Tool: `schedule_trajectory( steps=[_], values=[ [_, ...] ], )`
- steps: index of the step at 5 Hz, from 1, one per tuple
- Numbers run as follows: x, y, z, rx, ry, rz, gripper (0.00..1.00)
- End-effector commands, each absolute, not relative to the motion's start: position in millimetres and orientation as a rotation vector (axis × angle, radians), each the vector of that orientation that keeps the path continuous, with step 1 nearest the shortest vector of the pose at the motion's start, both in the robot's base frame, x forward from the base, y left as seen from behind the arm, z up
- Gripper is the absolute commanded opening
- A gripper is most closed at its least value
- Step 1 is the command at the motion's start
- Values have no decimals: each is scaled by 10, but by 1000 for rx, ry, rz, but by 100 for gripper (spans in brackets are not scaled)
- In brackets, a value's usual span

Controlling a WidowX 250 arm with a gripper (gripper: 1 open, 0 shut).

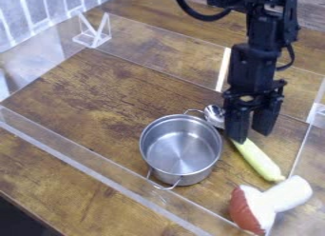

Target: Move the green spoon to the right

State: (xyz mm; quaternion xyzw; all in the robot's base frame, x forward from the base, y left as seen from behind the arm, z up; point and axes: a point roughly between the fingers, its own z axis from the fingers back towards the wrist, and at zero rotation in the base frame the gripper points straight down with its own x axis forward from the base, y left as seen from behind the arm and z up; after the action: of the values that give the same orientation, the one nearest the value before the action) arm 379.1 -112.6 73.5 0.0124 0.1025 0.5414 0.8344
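The green spoon lies flat on the wooden table just right of the steel pot. Its small silver bowl is near the pot's rim, and the fat yellow-green handle points toward the front right. My gripper hangs just above the handle's upper end. Its dark fingers are slightly apart and hold nothing, and they hide part of the spoon's neck.
A red-capped, white-stemmed mushroom toy lies at the front right, just past the handle's tip. Clear acrylic walls fence the work area, with the right wall close to the spoon. A clear stand sits at the back left.
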Motion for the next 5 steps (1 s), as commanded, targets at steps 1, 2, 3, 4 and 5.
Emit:
schedule_trajectory(
  steps=[1,2,3,4,5],
  values=[
    [3874,-987,1402,-87,111,1169,100],
    [3901,-994,1531,-84,107,1118,100],
    [3878,-962,1676,-60,94,1009,100],
    [3784,-1013,1795,-32,112,954,100],
    [3728,-1078,1839,-18,122,962,100]
  ],
)
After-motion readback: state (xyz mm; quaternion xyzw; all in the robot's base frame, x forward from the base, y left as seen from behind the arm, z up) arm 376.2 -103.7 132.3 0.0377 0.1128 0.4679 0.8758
